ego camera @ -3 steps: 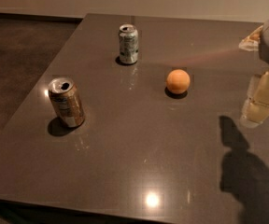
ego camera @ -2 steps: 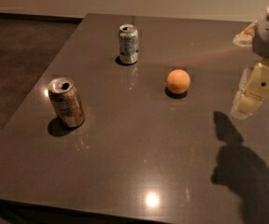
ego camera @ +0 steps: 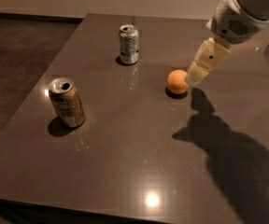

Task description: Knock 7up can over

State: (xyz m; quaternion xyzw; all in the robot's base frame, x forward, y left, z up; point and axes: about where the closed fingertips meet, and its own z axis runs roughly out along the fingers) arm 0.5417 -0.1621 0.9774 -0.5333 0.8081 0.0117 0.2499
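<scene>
reaching in from the upper right, a white robot arm (ego camera: 246, 8) angles down over a dark table (ego camera: 134, 148). its gripper (ego camera: 193, 78) hangs low just beside the right side of an orange (ego camera: 176, 80), so close that it is hard to say whether they touch. the cream fingers are wide open, though seen edge-on they line up like one tapered wedge, with nothing held.

the 7up can (ego camera: 129, 44) stands upright toward the far edge of the table, beyond and to the left of the orange and well apart from the gripper, so the knock is not yet made. the gripper would likely have to pass over or around the orange to reach it. a brown can (ego camera: 67, 101) stands near the front left, away from everything else.

both cans are small metal cylinders with shiny silver tops. the 7up one has a pale silvery and green wrap, the other a dull brown-orange one. the orange is round and matte. the table is smooth, dark grey and glossy, showing a bright spot of light near the front and the arm's broad shadow on the right.
</scene>
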